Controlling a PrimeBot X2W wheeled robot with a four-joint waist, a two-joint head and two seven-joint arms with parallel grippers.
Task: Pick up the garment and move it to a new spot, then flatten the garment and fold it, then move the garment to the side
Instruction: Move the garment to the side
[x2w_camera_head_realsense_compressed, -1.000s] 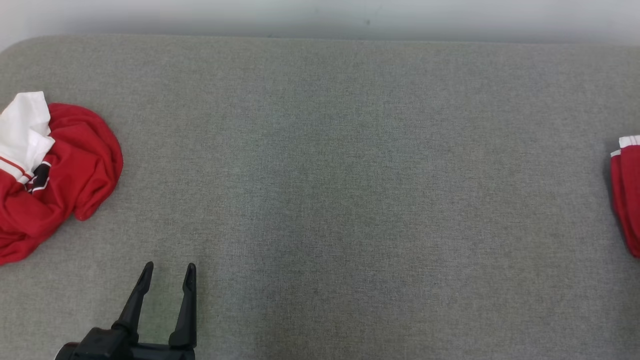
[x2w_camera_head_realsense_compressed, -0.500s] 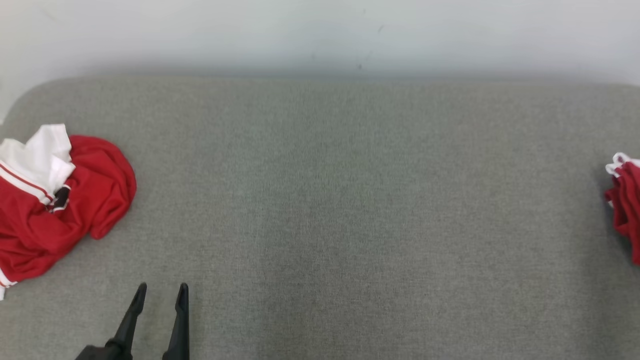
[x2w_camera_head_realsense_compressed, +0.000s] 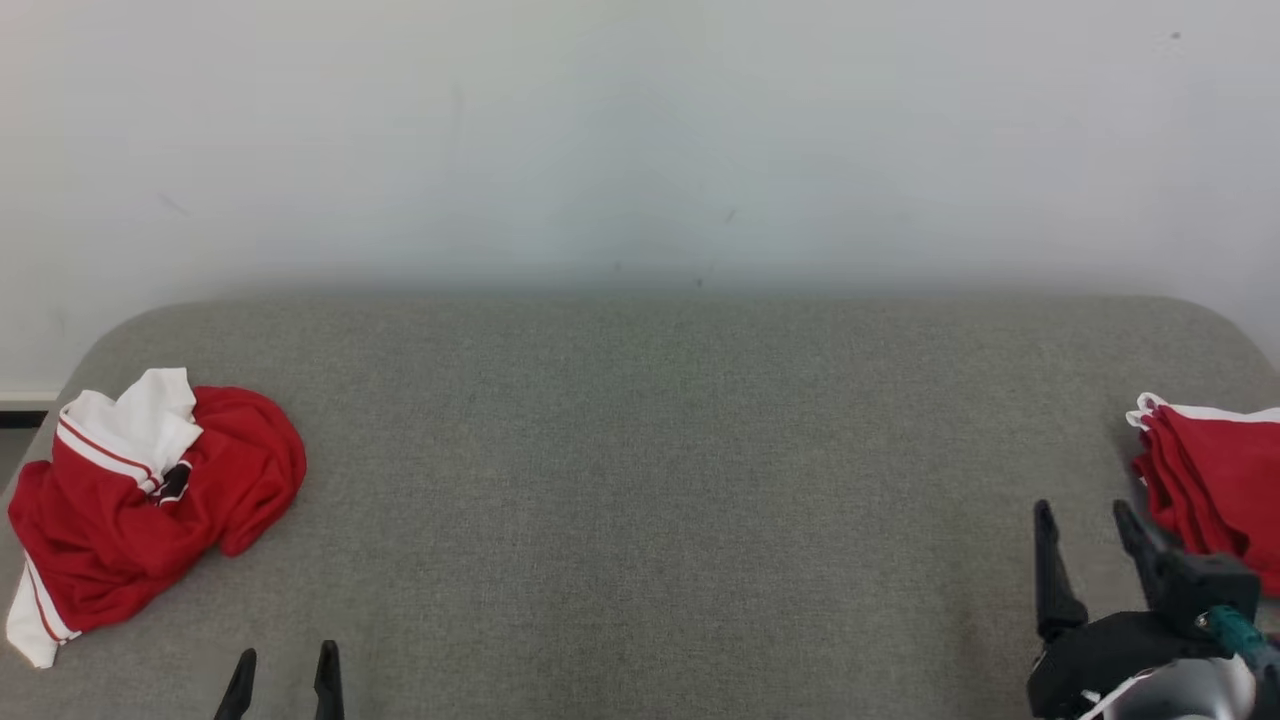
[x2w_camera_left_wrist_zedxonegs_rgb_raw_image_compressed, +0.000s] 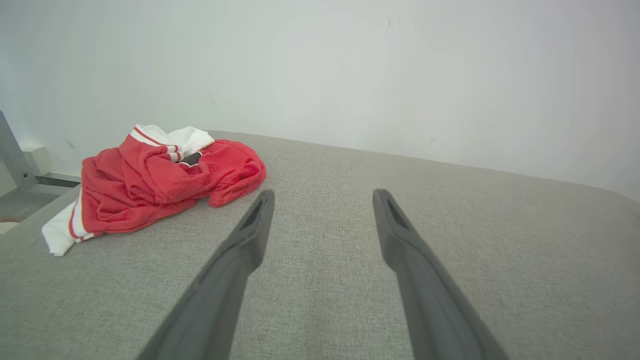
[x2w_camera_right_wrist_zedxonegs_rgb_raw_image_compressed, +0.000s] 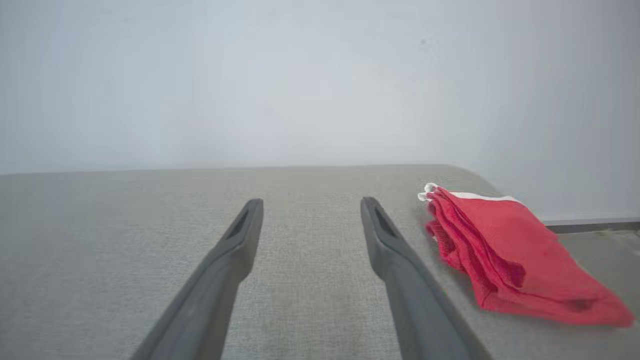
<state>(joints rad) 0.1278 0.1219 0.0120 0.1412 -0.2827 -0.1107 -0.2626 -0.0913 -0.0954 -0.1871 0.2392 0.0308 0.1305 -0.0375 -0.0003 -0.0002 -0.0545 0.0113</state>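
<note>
Nearest to us, we are holding our left gripper (x2w_camera_head_realsense_compressed: 286, 652) at the bottom left of the head view. Its two dark fingers are standing apart with nothing between them. At the bottom right we are holding our right gripper (x2w_camera_head_realsense_compressed: 1083, 510) the same way, spread wide and gripping nothing, its tips pointing up the padded grey table (x2w_camera_head_realsense_compressed: 640, 500).

Just beside that gripper, on its right and not touching it, the folded red garment (x2w_camera_head_realsense_compressed: 1215, 470) is lying flat at the table's right end. Its stacked layers are facing the fingers, and a thin white trim is showing along its far edge.

Well apart from it, a crumpled red and white garment (x2w_camera_head_realsense_compressed: 150, 500) is sitting in a heap near the left end, ahead and to the left of our left gripper. A white piece is turning up on top of the heap and a white cuff is trailing toward the near edge.

Beyond the table's rounded far edge, a plain pale wall (x2w_camera_head_realsense_compressed: 640, 130) is rising behind everything.
</note>
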